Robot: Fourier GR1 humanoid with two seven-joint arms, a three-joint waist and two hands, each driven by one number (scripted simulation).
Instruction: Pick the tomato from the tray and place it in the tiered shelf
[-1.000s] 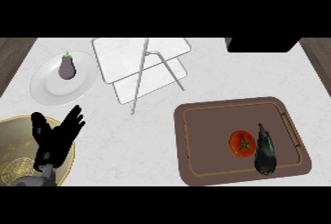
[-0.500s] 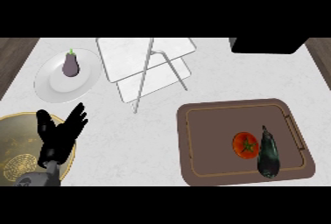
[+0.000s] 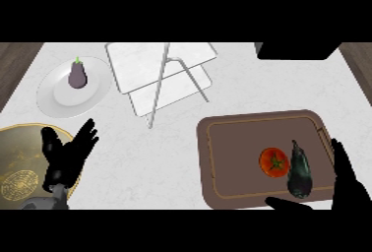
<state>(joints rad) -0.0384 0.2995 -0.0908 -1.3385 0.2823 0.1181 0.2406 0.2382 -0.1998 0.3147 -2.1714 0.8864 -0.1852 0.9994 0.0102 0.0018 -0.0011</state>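
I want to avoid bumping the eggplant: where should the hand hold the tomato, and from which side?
Grasp the tomato across its round body from above, probably fingers front and back: the dark eggplant lies against its right side on the tray.

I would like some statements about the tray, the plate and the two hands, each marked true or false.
1. The tomato lies on the brown tray. True.
2. The dark eggplant on the tray lies left of the tomato. False: it lies right of it.
3. The white plate holds a small eggplant. True.
4. The right hand is curled round the tomato. False: it is open at the tray's right edge, apart from the tomato.
5. The left hand is open, over the golden bowl. True.
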